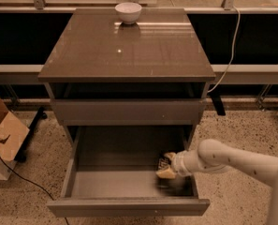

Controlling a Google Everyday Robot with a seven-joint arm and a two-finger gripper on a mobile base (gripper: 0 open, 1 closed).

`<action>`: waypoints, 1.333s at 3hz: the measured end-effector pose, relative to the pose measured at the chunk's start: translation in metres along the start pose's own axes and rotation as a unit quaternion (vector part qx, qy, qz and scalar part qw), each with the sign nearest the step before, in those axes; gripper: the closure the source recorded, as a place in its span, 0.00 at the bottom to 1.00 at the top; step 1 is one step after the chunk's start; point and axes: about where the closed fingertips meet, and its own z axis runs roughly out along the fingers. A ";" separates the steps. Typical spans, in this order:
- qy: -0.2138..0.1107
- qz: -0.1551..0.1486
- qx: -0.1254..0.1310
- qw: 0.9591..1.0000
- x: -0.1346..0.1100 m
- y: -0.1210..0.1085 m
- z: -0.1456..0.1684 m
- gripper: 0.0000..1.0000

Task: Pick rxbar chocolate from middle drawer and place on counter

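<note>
The middle drawer (115, 184) is pulled open below the counter (129, 46), showing tall grey sides and a pale floor. My white arm reaches in from the right over the drawer's right side. My gripper (165, 168) is down inside the drawer at its right end, above the floor. A small dark thing with pale marks, probably the rxbar chocolate (164, 163), sits at the gripper's tip, mostly hidden by it. The bar is held, not lying on the floor.
A white bowl (128, 11) stands at the back edge of the counter. A shallower closed drawer front (129, 110) lies above the open one. A cardboard box (3, 137) stands on the floor at left. A white cable (232, 46) hangs at right.
</note>
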 end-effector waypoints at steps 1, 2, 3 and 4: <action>-0.094 -0.057 0.012 0.994 -0.089 -0.004 -0.091 1.00; -0.147 -0.119 0.019 0.982 -0.162 -0.002 -0.163 1.00; -0.184 -0.158 -0.004 0.970 -0.213 0.000 -0.214 1.00; -0.193 -0.205 -0.018 0.959 -0.260 0.002 -0.258 1.00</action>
